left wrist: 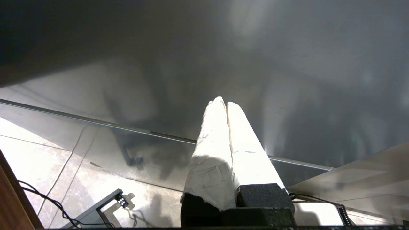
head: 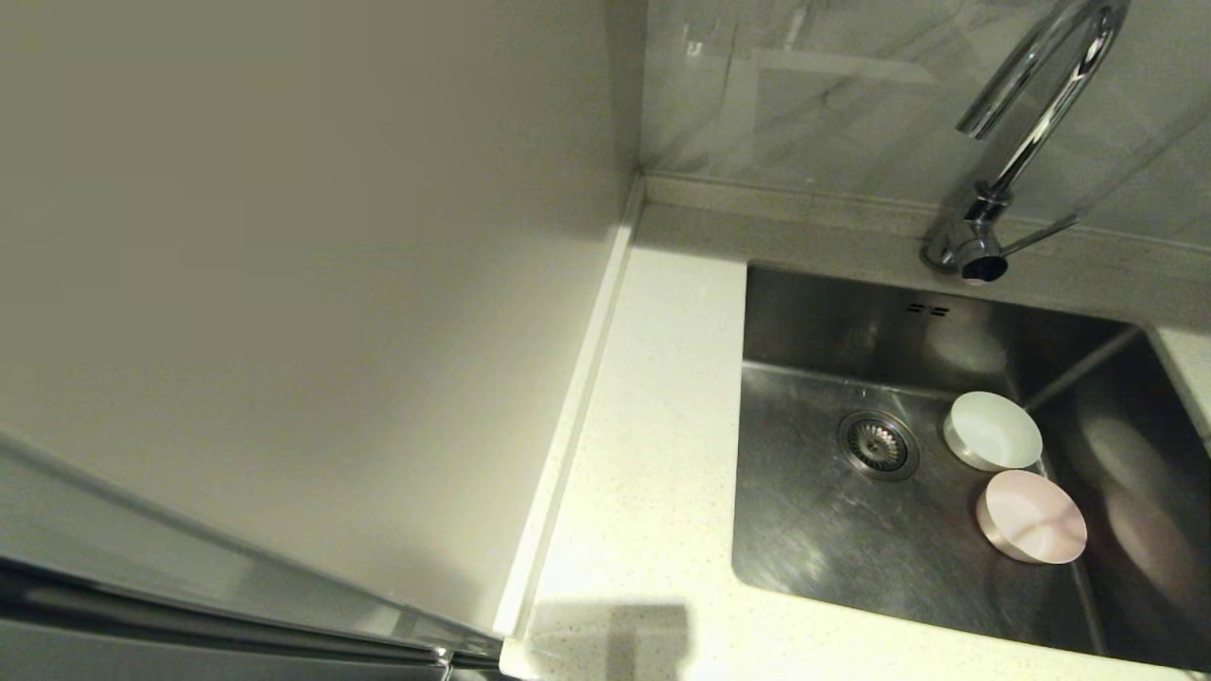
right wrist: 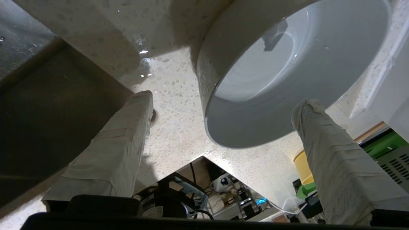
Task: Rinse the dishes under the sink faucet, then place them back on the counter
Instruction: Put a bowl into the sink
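Resting on the speckled counter (right wrist: 172, 127), a white bowl (right wrist: 287, 73) is framed by the spread right gripper (right wrist: 223, 105), pale blue bowl (head: 992, 431) and pink bowl (head: 1031, 516) lie in the sink (head: 833, 549) at three o'clock of the drain (head: 878, 444), left gripper (left wrist: 223, 103) pressed closed, empty.

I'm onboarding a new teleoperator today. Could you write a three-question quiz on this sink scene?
1. True or false: the pink bowl and the pale blue bowl sit in the sink.
2. Which bowl is nearer the drain? A) pink B) pale blue C) white
3. Fill in: the white bowl rests on the ______, between the right gripper's open jaws.

Key: 1 true. 2 B. 3 counter; water drops show on it. The left gripper is shut, away from the sink. No water shows at the faucet.
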